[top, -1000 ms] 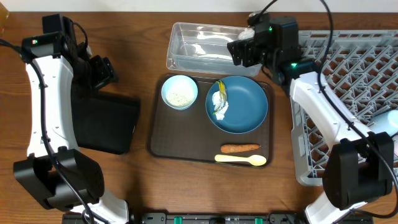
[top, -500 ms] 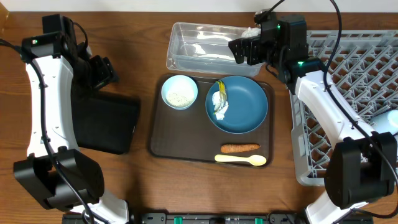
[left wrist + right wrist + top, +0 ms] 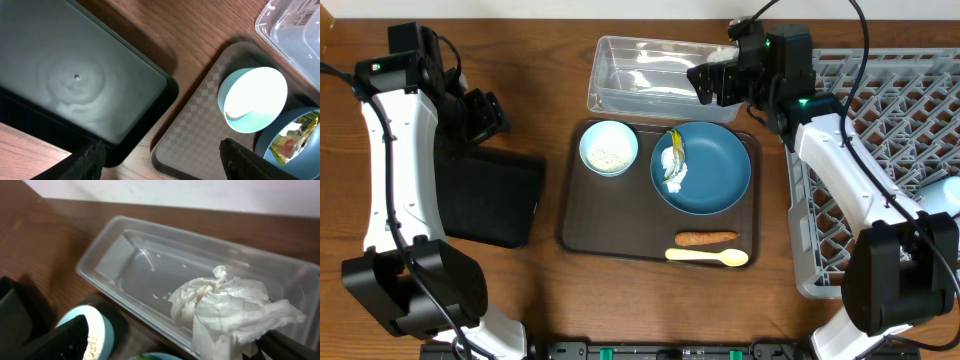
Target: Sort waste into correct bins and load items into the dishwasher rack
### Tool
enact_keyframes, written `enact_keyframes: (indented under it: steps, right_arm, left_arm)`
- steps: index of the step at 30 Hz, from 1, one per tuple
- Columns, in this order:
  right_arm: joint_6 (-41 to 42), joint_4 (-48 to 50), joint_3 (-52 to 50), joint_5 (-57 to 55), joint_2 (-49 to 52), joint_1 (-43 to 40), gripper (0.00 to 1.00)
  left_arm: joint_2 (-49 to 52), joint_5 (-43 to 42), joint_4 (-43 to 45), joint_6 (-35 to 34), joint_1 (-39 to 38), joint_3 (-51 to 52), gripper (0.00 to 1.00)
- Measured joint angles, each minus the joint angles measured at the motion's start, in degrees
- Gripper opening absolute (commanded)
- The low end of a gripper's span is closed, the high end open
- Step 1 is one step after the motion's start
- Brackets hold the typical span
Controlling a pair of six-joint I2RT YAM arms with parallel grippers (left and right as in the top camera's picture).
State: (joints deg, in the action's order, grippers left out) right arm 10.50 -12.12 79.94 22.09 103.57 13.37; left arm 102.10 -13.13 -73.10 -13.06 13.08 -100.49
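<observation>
A crumpled white paper (image 3: 230, 305) clings to a finger of my right gripper above the right end of the clear tub (image 3: 645, 75), with one fold reaching over the near rim. My right gripper (image 3: 172, 335) hovers above the tub, open, with the paper on one of the wide fingers. The dark blue plate (image 3: 715, 170) holds a yellow-green wrapper (image 3: 674, 143) and more white paper (image 3: 675, 177). Left of the plate sits the pale blue bowl (image 3: 609, 148), which holds rice. An orange carrot piece (image 3: 705, 238) and a cream spoon (image 3: 708, 257) lie below the plate. My left gripper (image 3: 167, 162) is open and empty above the edge of the black tray (image 3: 490, 195).
Plate, bowl, carrot and spoon all rest on a flat brown serving tray (image 3: 582, 225). The grey dishwasher rack (image 3: 890, 120) fills the right side, with a pale blue cup (image 3: 945, 195) in it. The right arm crosses the rack's left edge.
The right arm shifted a little to the right over the tub's end and its jaws widened, then held still. The left arm has not moved.
</observation>
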Motion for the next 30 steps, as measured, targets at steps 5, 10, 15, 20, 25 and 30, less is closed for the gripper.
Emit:
enact_keyframes:
  steps: [5,10,15,20,25,30]
  right_arm:
    - [-0.02,-2.69,0.0,-2.78,0.63,0.0,0.91]
    - [-0.02,-3.8,0.0,-3.78,2.95,-0.02,0.9]
    - [-0.02,-4.68,0.0,-4.31,4.74,0.0,0.89]
    - [-0.07,-5.64,0.0,-5.7,4.83,-0.02,0.88]
    - [-0.07,-7.26,0.0,-7.04,4.83,-0.02,0.86]
    - [-0.07,-7.54,0.0,-7.74,4.83,-0.02,0.85]
  left_arm:
    - [0.0,0.0,0.0,0.0,0.0,0.0,0.76]
    - [0.0,-0.02,-0.07,0.0,0.0,0.0,0.76]
    - [0.0,-0.02,-0.13,0.0,0.0,0.0,0.76]
    - [0.0,0.0,-0.13,0.0,0.0,0.0,0.76]
    - [0.0,-0.02,-0.13,0.0,0.0,0.0,0.76]
    - [0.0,-0.02,-0.13,0.0,0.0,0.0,0.76]
